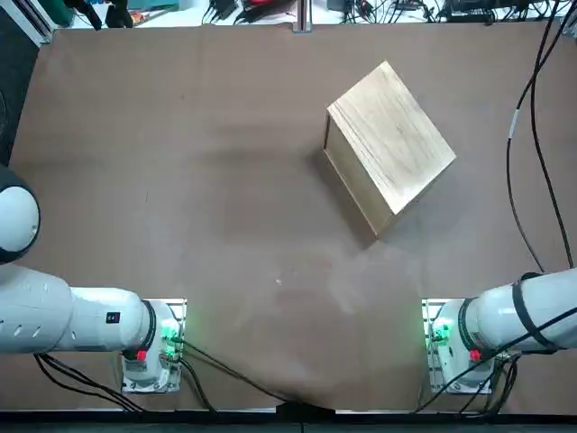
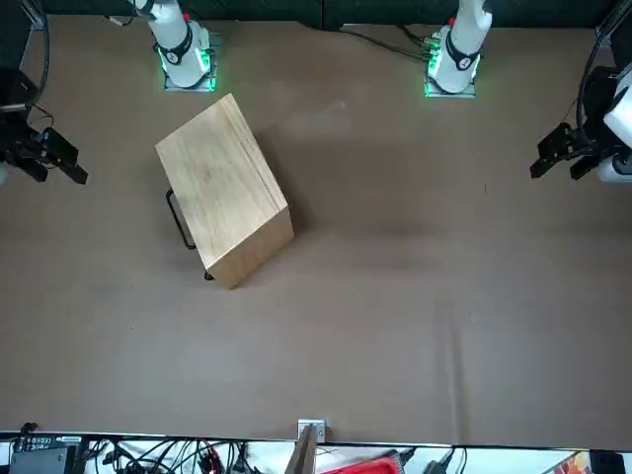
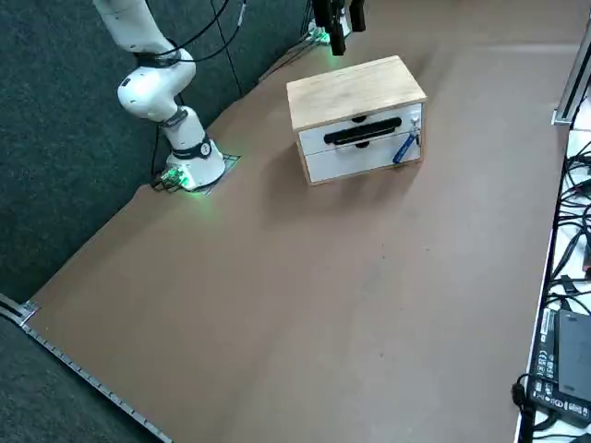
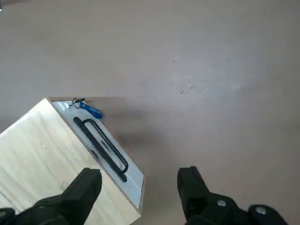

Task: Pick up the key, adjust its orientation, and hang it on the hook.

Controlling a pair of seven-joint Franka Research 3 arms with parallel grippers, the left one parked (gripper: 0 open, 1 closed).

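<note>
One brown table [image 1: 225, 180] fills most of the overhead frame. One wooden box [image 1: 392, 144] rests on it in the upper right of that frame, turned at an angle. In the front view it stands left of centre. The right gripper [image 2: 44, 153] hangs in the upper left of the front frame, raised above the table and well apart from the box. Its jaws are spread wide: in the wrist view the two black fingers [image 4: 84, 190] stand far from each other, with nothing held between them, and neither touches the key.

In the right side view, the box shows two white drawer fronts [image 3: 355, 161], one over the other, and one black handle [image 3: 363, 131] on the upper one. One blue tag [image 3: 404, 149] hangs slanting at the right end of this face, in the upper right of the frame. One ring [image 4: 75, 102] joins it to one small dark key [image 4: 80, 100]; both hang at one small pale hook [image 3: 416, 121] on the upper drawer front.
</note>
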